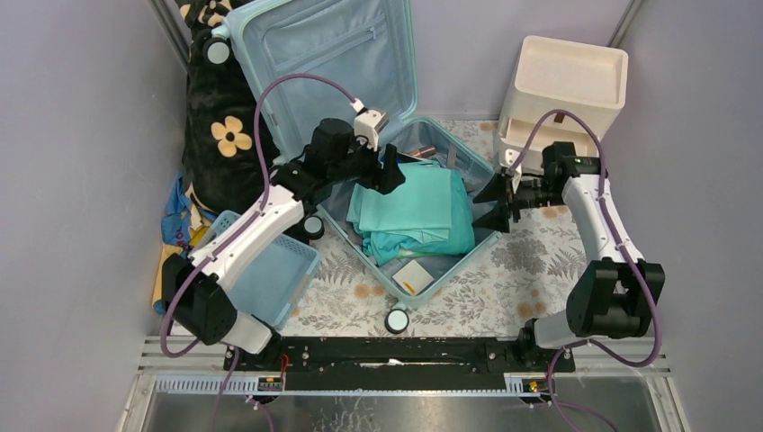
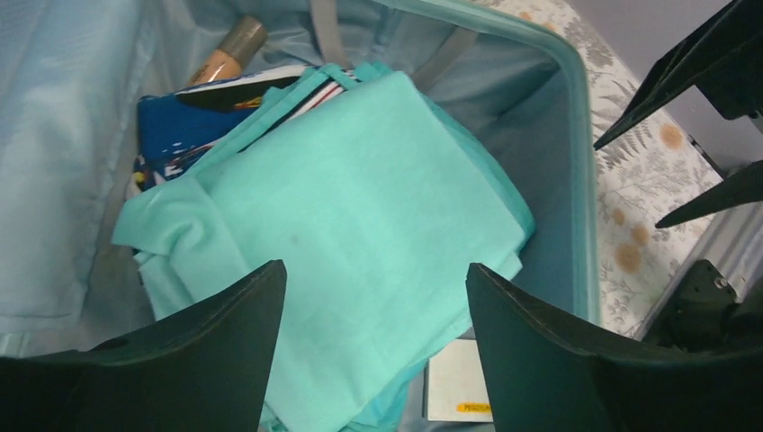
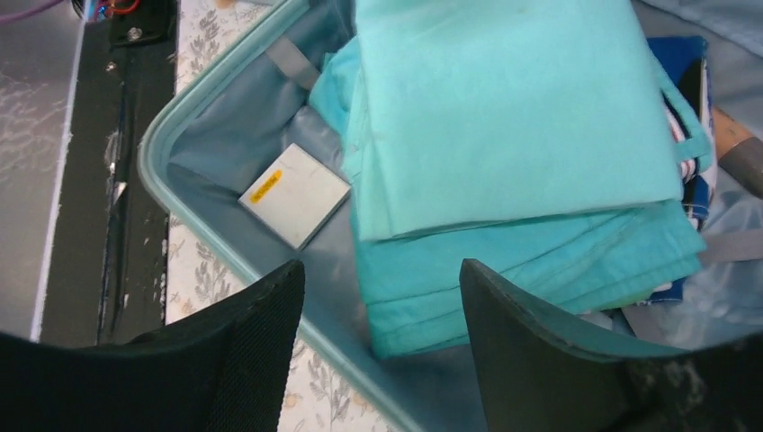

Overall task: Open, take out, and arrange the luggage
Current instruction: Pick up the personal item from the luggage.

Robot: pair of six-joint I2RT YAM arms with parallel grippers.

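The pale aqua suitcase (image 1: 315, 54) lies open, its lid leaning up against the back wall. The base (image 2: 580, 180) holds a stack of folded teal clothes (image 1: 418, 211), a white card (image 1: 415, 276) near the front corner, a blue patterned item (image 2: 171, 130) and a tan bottle (image 2: 229, 49) at the back. My left gripper (image 1: 389, 171) is open and empty above the clothes (image 2: 378, 198). My right gripper (image 1: 495, 202) is open and empty over the base's right rim (image 3: 216, 252), beside the clothes (image 3: 504, 108).
A small blue plastic basket (image 1: 270, 270) sits under the left arm. A cream drawer unit (image 1: 562, 90) stands at the back right, close behind the right gripper. A black flower-patterned bag (image 1: 220, 126) stands at the left wall. A floral cloth (image 1: 531, 261) covers the table.
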